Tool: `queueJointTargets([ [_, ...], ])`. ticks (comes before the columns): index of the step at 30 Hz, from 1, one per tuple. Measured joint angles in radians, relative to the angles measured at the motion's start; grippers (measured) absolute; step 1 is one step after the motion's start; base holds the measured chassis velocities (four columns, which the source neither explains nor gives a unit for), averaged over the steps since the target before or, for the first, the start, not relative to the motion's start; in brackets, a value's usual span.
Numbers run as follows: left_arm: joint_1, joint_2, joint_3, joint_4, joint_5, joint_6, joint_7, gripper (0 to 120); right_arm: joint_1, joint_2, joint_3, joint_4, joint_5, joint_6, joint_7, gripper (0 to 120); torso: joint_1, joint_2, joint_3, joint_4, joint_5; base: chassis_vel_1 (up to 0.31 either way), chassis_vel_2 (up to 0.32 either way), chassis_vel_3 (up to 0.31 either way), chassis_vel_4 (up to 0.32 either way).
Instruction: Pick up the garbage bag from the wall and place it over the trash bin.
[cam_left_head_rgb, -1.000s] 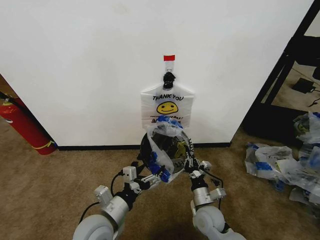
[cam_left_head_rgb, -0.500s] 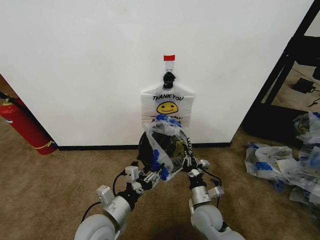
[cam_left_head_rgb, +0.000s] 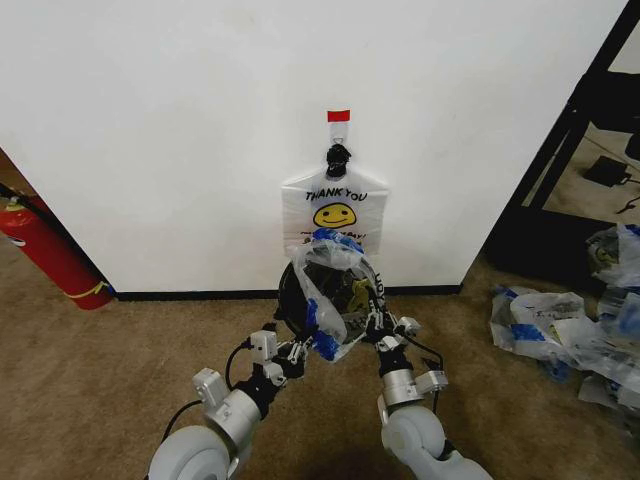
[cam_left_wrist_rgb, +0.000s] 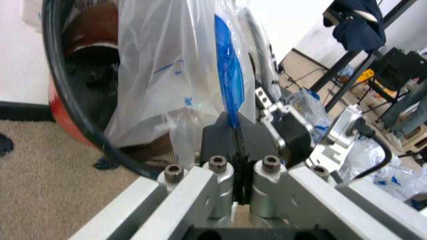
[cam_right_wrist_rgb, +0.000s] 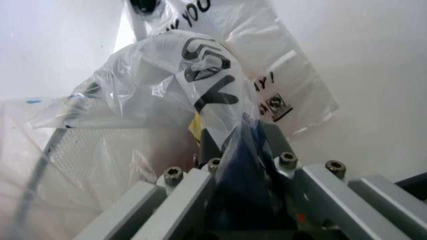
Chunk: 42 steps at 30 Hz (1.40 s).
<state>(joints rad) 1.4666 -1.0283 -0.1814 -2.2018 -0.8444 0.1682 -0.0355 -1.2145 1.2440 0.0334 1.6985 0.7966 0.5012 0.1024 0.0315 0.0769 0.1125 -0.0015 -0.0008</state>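
The garbage bag (cam_left_head_rgb: 335, 285), thin white plastic with blue tape patches, is stretched between my two grippers over the trash bin (cam_left_head_rgb: 284, 298), a dark round bin at the foot of the wall (cam_left_head_rgb: 180, 130). My left gripper (cam_left_head_rgb: 300, 351) is shut on a blue patch of the bag (cam_left_wrist_rgb: 230, 85); that view also shows the bin's black rim (cam_left_wrist_rgb: 63, 95). My right gripper (cam_left_head_rgb: 378, 326) is shut on the bag's other handle (cam_right_wrist_rgb: 227, 125). Another bag (cam_left_head_rgb: 335, 208), with "THANK YOU" and a smiley, hangs from the black hook (cam_left_head_rgb: 338, 155) under a red tape strip.
A red fire extinguisher (cam_left_head_rgb: 45, 250) leans against the wall at the left. A pile of similar bags (cam_left_head_rgb: 570, 330) lies on the carpet at the right, beside a black shelf frame (cam_left_head_rgb: 560, 150).
Both grippers have barely moved. The bag between them has spread a bit more over the rim.
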Motion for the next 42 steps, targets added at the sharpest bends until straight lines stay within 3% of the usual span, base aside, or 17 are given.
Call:
queueJointTargets([
  [11, 0.024, 0.026, -0.038, 0.037, 0.011, -0.021, -0.004, 0, 0.017, 0.003, 0.004, 0.049, 0.123, -0.038, 0.07, 1, 0.0, 0.0, 0.0, 0.0001, 0.0, 0.0, 0.0, 0.0, 0.0],
  [21, 0.003, 0.02, -0.049, 0.122, 0.067, -0.029, -0.032, 0, -0.004, -0.047, 0.024, 0.175, 0.243, -0.119, 0.126, 1, 0.0, 0.0, 0.0, 0.0, 0.0, 0.0, 0.0, 0.0, 0.0],
  [42, -0.089, 0.016, -0.068, 0.223, 0.149, -0.097, -0.038, 0, -0.04, -0.091, -0.011, 0.218, 0.284, -0.15, 0.041, 1, 0.0, 0.0, 0.0, 0.0, -0.0001, 0.0, 0.0, 0.0, 0.0],
])
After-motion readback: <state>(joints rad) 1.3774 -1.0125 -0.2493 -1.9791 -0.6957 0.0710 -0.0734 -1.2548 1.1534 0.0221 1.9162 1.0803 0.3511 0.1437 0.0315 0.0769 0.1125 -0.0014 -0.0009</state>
